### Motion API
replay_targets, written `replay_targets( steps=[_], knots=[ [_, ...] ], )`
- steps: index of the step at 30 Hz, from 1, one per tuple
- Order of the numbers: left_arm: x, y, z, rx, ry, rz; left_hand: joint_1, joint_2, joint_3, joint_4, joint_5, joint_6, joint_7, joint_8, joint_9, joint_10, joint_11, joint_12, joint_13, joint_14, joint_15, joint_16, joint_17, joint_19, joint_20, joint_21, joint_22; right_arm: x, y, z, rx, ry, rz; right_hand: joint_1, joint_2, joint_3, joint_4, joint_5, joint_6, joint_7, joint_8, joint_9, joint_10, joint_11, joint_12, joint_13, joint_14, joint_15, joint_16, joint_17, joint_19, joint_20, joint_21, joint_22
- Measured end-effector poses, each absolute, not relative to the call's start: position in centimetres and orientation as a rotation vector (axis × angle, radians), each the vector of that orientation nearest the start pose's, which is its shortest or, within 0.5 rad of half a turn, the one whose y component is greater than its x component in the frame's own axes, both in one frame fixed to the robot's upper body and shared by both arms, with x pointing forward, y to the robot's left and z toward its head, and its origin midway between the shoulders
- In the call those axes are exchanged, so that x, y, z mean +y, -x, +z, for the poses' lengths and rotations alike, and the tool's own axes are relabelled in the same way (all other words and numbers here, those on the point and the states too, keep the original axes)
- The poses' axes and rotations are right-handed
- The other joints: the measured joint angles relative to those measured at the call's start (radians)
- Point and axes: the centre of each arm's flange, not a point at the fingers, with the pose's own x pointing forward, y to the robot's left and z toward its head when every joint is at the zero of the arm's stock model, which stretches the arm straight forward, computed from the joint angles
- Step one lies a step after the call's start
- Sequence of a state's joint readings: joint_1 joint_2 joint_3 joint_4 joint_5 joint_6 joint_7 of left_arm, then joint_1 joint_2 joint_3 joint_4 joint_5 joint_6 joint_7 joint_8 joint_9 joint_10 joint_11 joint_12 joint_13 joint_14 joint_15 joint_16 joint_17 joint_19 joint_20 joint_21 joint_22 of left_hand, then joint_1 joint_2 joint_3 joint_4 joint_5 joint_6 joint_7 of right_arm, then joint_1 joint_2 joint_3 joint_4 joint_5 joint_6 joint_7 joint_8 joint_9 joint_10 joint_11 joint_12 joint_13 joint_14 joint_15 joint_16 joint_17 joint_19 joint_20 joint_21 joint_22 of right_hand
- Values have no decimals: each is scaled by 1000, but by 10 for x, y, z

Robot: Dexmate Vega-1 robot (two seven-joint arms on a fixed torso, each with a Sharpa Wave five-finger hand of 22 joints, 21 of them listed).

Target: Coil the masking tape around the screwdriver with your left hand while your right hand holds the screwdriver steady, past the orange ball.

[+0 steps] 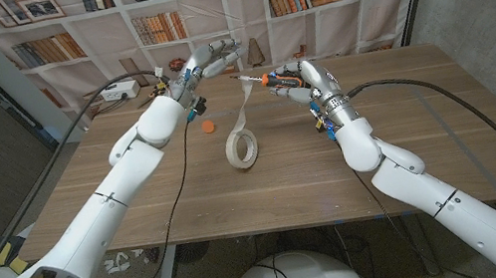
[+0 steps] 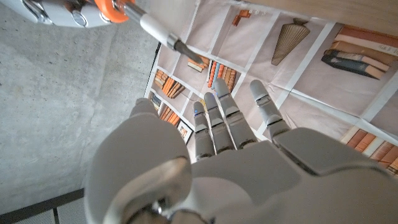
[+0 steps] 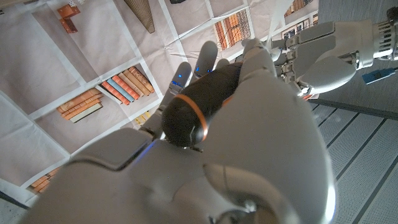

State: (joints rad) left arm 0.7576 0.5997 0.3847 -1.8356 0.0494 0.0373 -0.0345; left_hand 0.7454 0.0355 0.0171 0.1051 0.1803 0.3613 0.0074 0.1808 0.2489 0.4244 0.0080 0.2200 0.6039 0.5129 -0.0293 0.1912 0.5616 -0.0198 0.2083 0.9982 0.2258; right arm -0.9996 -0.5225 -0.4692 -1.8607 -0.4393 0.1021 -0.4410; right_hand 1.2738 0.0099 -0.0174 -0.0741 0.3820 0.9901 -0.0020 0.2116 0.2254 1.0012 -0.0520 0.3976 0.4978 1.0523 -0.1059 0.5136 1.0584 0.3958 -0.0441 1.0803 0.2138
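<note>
Masking tape roll (image 1: 242, 149) stands on the tabletop (image 1: 410, 142); right robot hand (image 1: 305, 84) grips the screwdriver (image 1: 263, 80), left robot hand (image 1: 205, 65) raised, empty. Strip could snap or slip off the tip.

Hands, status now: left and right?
Left hand: raised, fingers apart near the top of the tape strip; it is not pinching the strip.
Right hand: holding the screwdriver by its handle.
</note>
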Motion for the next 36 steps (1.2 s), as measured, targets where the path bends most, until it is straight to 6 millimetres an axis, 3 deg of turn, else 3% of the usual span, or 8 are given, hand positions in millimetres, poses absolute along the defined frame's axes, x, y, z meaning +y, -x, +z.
replay_targets(
  steps=[6,10,14,18,23,26,30,36],
  knots=[
    [193,-557,115,-740,-864,-254,-47,-29,-29,7,5,-68,21,4,-7,-56,34,-17,-20,-128,64,-10,-43,-89,0,-30,-3,-148,-520,19,-1083,771,-91,0,0,-2,-1,0,0,0,0,0,0,0,0,1,0,0,0,0,0,0,6,-5],
    [201,-561,106,-631,-892,-306,-99,-33,-52,22,16,-152,40,0,-15,-120,91,-31,-39,-170,107,-5,-70,-119,2,-38,-1,-148,-519,19,-1086,772,-93,0,0,-2,-1,0,0,0,4,0,0,0,0,1,0,0,0,0,0,0,8,-5],
    [208,-560,99,-535,-938,-316,-106,-27,-57,18,17,-206,43,0,-20,-181,100,-39,-54,-221,113,-5,-90,-134,0,-44,0,-149,-518,19,-1087,773,-94,0,0,-3,-2,0,0,0,5,0,3,-3,-4,1,0,0,0,0,0,0,8,-5],
    [210,-561,91,-451,-1006,-319,-96,-18,-49,1,21,-234,33,4,-26,-227,72,-38,-69,-273,105,-5,-111,-151,2,-56,0,-149,-517,20,-1094,769,-97,0,0,-4,-2,0,5,-5,4,0,3,-4,-4,1,9,-9,-8,1,0,0,8,-5],
    [212,-564,83,-379,-1062,-336,-2,6,-19,-60,28,-80,-49,67,-28,-154,-59,16,-85,-260,68,23,-151,-151,2,-66,-8,-150,-516,20,-1096,768,-99,0,0,-9,1,0,5,-5,4,0,4,-4,-4,1,9,-9,-8,5,0,0,15,-5],
    [210,-567,77,-344,-1119,-362,34,6,-10,-85,28,-99,-52,56,-23,-169,-77,17,-85,-276,56,25,-158,-150,2,-74,-12,-150,-516,20,-1100,767,-103,0,0,-9,1,0,5,-5,4,0,7,-7,-7,1,9,-9,-8,4,0,0,15,-5],
    [208,-571,70,-310,-1165,-377,39,2,-11,-92,35,-193,-28,19,-26,-228,-38,2,-85,-315,76,26,-158,-150,2,-81,-12,-150,-515,21,-1102,766,-104,0,0,-10,0,0,5,-5,4,0,7,-7,-8,6,9,-9,-8,4,0,0,15,-5],
    [202,-580,58,-235,-1248,-363,32,-6,-29,-90,35,-322,8,-2,-34,-321,74,-24,-104,-378,117,14,-163,-150,2,-86,-9,-149,-514,21,-1107,763,-104,0,0,-10,-1,0,5,-5,3,0,9,-9,-9,6,9,-9,-8,4,-9,-2,22,-8]
  ],
)
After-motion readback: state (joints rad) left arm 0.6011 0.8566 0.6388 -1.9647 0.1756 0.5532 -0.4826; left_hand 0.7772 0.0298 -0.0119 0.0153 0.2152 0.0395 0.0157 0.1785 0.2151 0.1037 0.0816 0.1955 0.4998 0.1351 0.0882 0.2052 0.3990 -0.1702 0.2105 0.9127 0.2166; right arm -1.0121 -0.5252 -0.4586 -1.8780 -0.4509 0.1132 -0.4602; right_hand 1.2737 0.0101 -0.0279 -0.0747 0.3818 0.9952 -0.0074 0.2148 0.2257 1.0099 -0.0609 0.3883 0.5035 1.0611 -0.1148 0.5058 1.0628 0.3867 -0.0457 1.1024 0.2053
